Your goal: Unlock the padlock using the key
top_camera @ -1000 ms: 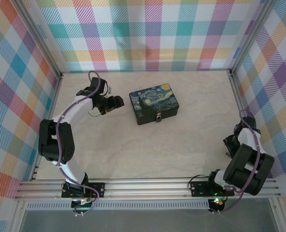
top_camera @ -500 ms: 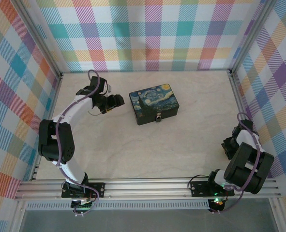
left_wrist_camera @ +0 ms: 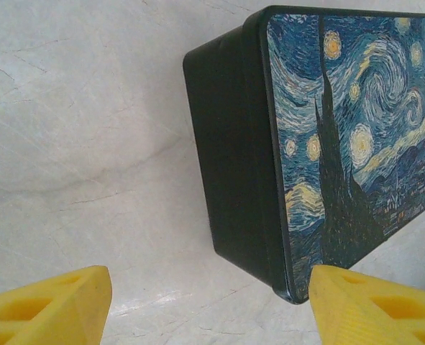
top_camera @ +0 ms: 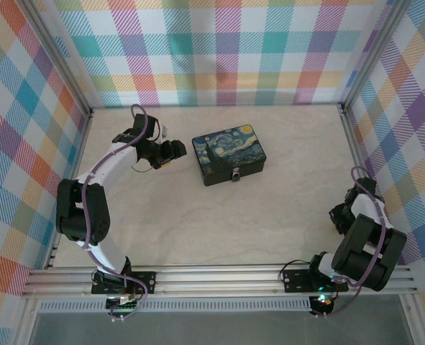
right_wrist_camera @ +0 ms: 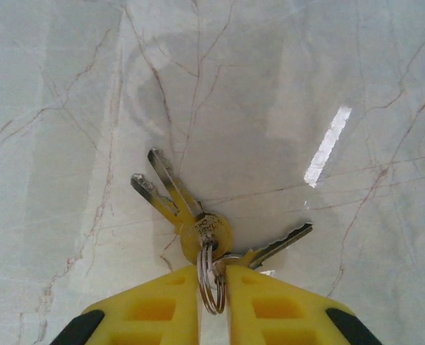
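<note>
The padlock (top_camera: 236,175) is a tiny dark lump hanging on the front latch of the starry-night box (top_camera: 229,154). My left gripper (top_camera: 170,152) hovers just left of that box, open; in the left wrist view its yellow fingers (left_wrist_camera: 61,302) stand wide apart, with the box's dark side wall (left_wrist_camera: 234,144) ahead between them. My right gripper (right_wrist_camera: 213,277) is low at the table's right edge, shut on the ring of a small bunch of three keys. The key (right_wrist_camera: 206,231) bunch lies fanned on the marble just past the fingertips.
Plaid walls enclose the table on three sides; the right wall (top_camera: 385,129) stands close to my right arm (top_camera: 363,237). Open marble lies between the box and the right gripper. The aluminium rail (top_camera: 219,280) runs along the near edge.
My right gripper has closed its fingers onto the key ring and the arm has drawn slightly nearer. My left gripper has edged a little toward the box.
</note>
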Motion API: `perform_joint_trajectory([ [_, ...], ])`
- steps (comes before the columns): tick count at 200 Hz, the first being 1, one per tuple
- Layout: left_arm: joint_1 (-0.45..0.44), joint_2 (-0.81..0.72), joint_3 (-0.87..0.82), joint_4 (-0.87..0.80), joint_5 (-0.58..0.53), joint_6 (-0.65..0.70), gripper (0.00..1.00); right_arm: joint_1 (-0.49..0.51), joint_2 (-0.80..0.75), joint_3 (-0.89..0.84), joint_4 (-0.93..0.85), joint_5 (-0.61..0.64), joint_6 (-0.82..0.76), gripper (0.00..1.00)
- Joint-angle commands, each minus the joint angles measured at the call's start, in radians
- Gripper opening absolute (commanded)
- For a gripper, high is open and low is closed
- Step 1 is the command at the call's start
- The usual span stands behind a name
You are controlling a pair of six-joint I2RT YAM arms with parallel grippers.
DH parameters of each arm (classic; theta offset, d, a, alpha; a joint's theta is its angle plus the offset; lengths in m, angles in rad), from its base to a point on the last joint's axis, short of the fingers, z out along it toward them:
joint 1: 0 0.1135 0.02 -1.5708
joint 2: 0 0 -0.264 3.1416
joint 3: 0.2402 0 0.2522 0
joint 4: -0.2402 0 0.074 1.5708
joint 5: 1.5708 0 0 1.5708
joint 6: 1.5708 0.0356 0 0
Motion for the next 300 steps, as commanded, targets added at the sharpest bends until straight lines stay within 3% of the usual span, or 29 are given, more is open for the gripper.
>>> perform_joint_trajectory([
  [1,-0.003,-0.04,-0.007,0.002,0.019,0.001,0.73,-0.007,-0.021,0.005,-0.001,-0.04,-0.034,0.18],
  [74,-0.01,-0.039,0.03,-0.029,0.003,0.023,0.71,0.005,-0.059,-0.002,0.034,-0.198,-0.112,0.08],
  [121,-0.013,-0.041,0.057,-0.056,-0.001,0.023,0.71,0.1,-0.087,-0.018,0.096,-0.363,-0.187,0.06],
  [152,-0.056,-0.02,0.11,-0.098,-0.035,0.045,0.71,0.285,-0.148,-0.018,0.126,-0.413,-0.167,0.07],
  [182,-0.138,0.023,0.157,-0.142,-0.074,0.061,0.71,0.554,-0.132,0.019,0.178,-0.411,-0.06,0.07],
  [233,-0.2,0.007,0.099,-0.141,-0.132,0.048,0.73,0.986,0.129,0.15,0.267,-0.324,0.027,0.08],
  [265,-0.198,-0.044,0.026,-0.16,-0.227,0.044,0.77,1.126,0.274,0.232,0.323,-0.339,0.078,0.08],
  [300,-0.149,-0.113,-0.092,-0.098,-0.256,0.01,0.81,1.192,0.29,0.233,0.372,-0.364,0.142,0.08],
])
